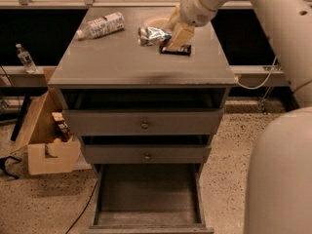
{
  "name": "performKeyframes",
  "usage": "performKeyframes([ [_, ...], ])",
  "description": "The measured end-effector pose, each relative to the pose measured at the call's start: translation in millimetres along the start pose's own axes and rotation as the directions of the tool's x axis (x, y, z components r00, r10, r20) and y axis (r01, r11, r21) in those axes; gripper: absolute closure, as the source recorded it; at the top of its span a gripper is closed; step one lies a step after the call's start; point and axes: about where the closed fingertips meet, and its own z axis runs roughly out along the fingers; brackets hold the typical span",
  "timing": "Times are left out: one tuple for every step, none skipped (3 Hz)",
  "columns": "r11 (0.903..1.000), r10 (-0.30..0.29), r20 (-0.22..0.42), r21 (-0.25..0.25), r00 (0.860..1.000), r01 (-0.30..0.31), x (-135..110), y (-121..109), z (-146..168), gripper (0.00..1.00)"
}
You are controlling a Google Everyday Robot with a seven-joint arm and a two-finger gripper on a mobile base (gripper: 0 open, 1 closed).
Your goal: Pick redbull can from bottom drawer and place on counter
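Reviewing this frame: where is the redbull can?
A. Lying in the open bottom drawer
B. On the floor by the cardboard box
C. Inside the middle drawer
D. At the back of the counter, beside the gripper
D: the redbull can is at the back of the counter, right beside the gripper. The open bottom drawer shows only its bare floor.

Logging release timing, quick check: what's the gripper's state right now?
Gripper: closed on the can, at the back right of the counter.

No text is legible, even on the bottle (pixel 101 25); the gripper (pixel 176 35) sits over the counter (pixel 122 62), far right.
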Motion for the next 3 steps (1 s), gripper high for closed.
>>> performKeyframes([
  [1.0, -0.004, 0.008, -0.007, 1.0, 0.004, -9.4, -5.7, 9.2, 1.0],
  [0.9995, 0.011, 0.0, -0.031, 1.0, -0.011, -9.5, -5.8, 24.7, 1.0],
  [0.9928, 0.029, -0.038, -0.115, 0.999, -0.033, -17.9, -9.6, 70.0, 0.76],
])
